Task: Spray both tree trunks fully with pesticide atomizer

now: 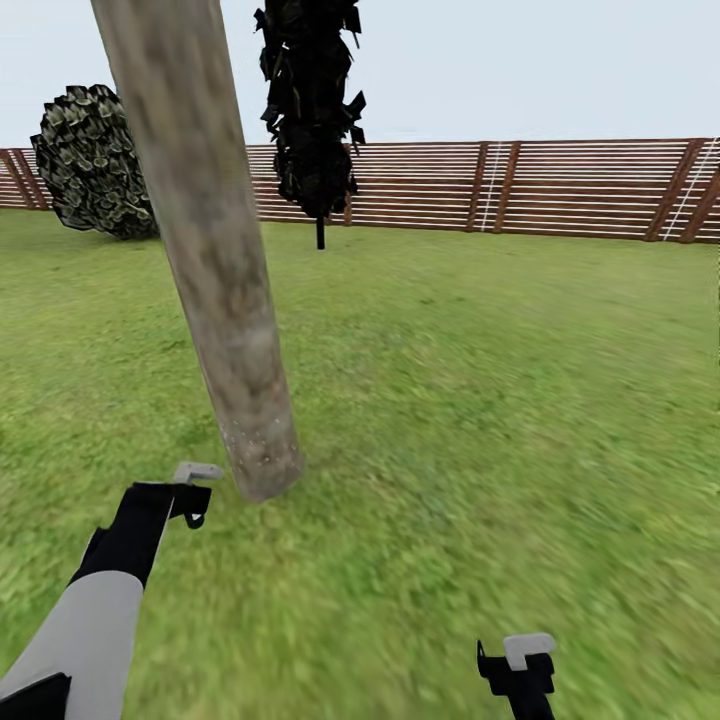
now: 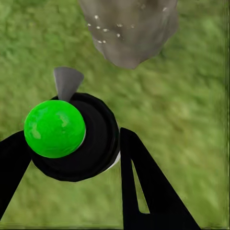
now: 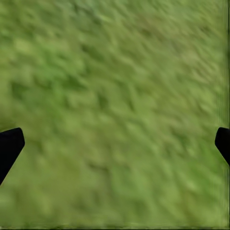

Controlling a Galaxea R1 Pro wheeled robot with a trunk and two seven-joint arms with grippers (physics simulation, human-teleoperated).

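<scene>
Black left gripper (image 2: pixel 72 158) clasps the atomizer (image 2: pixel 79 139), nozzle just short of the speckled trunk (image 1: pixel 215 260) base. Right gripper (image 3: pixel 115 143) spread, idle. Risk: spray reaching only the trunk's near foot; conifer (image 1: pixel 312 110) beyond untouched.

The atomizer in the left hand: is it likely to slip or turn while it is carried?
The atomizer looks round and smooth, so it could turn between the fingers of the left hand. It looks rigid, so probably will not deform. Its green top seems exposed, so a knock against the tree trunk might shift it.
</scene>
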